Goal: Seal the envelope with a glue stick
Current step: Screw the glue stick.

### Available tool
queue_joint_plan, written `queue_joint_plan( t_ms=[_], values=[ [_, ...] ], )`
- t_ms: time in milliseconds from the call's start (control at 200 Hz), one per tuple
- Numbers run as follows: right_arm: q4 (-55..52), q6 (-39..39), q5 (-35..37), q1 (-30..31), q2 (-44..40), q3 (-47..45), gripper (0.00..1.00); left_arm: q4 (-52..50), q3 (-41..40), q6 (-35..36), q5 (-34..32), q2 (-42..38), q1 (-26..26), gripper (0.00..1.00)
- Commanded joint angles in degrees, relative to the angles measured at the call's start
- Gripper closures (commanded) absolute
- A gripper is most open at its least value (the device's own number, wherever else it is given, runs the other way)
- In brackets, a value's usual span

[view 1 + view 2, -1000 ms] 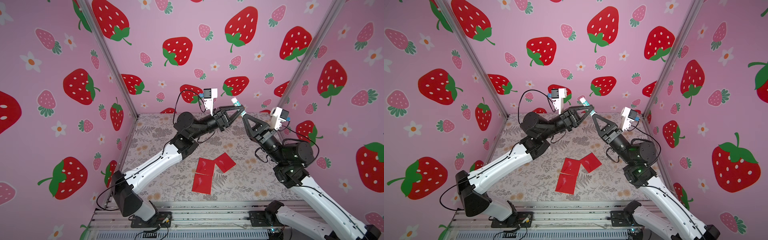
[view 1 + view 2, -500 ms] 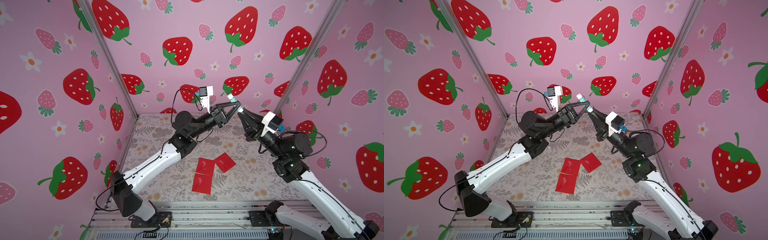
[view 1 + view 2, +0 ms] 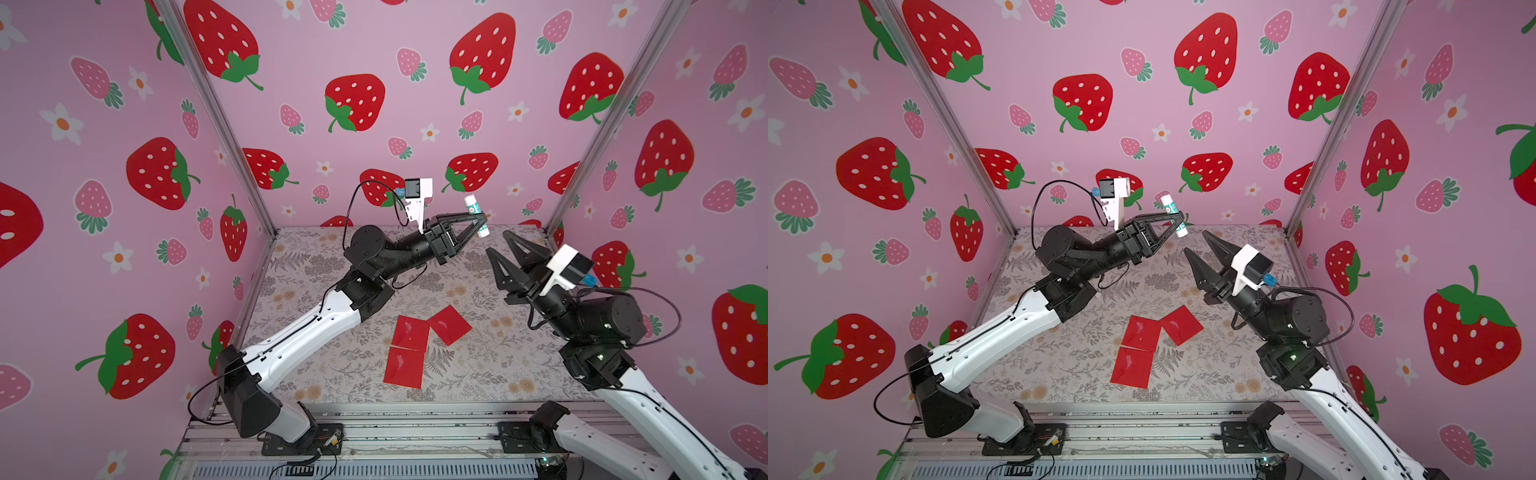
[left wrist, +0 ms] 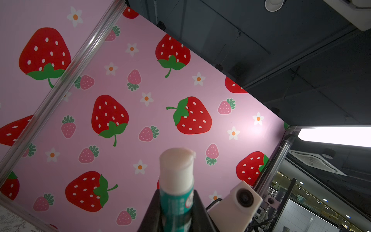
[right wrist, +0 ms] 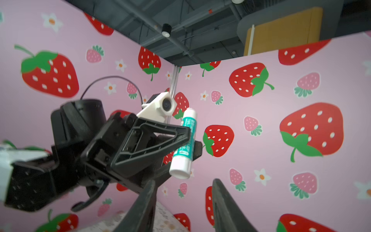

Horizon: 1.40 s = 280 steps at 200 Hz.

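Top view: right claw (image 3: 496, 241), stick (image 3: 473, 206) apart

Nothing here reads clearly. The only print is on the small white cylindrical plastic glue stick (image 5: 183, 144). Its teal-green label band (image 5: 186, 132) carries lines of white lettering running along the tube, seen in the right wrist view, but blur leaves them illegible. In the left wrist view the same band shows faint pale characters and, at its edge, part of a round white emblem (image 4: 189, 200), possibly a brand mark; no letter of it can be made out. In both top views the label is too small to read.
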Motion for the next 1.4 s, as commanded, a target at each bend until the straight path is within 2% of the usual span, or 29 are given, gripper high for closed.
queue_joint_plan(
  t_ms=[0,60,100,200,285,600,1101,1396],
  values=[
    [-2.01,36.57,6.62,0.31,-1.50,-1.39,0.49,2.79,0.27,1.78,2.15,0.05,-0.10,1.00],
    [-0.23,47.72,5.38,0.25,-1.07,-2.10,0.49,3.18,0.45,1.79,2.60,0.07,-0.12,1.00],
    [2.65,52.45,3.61,0.26,-0.31,-2.65,0.49,3.51,0.49,1.63,2.76,0.09,-0.05,1.00],
    [10.64,60.66,0.91,0.24,2.30,-3.59,0.49,4.13,0.48,1.03,2.82,0.18,-0.07,1.00],
    [15.24,64.40,0.50,0.29,4.28,-3.88,0.49,4.44,0.34,0.70,2.90,0.08,-0.09,1.00],
    [24.49,66.71,-2.69,0.26,9.37,-2.51,0.51,3.56,0.03,0.86,1.88,0.24,-0.13,1.00],
    [29.88,69.70,-4.31,0.23,12.32,-2.78,0.55,3.00,-0.15,1.01,-0.31,0.66,0.21,1.00],
    [30.59,69.86,-3.26,0.26,13.49,-1.99,0.68,3.25,-0.02,0.45,0.23,0.97,0.13,1.00]
  ],
)
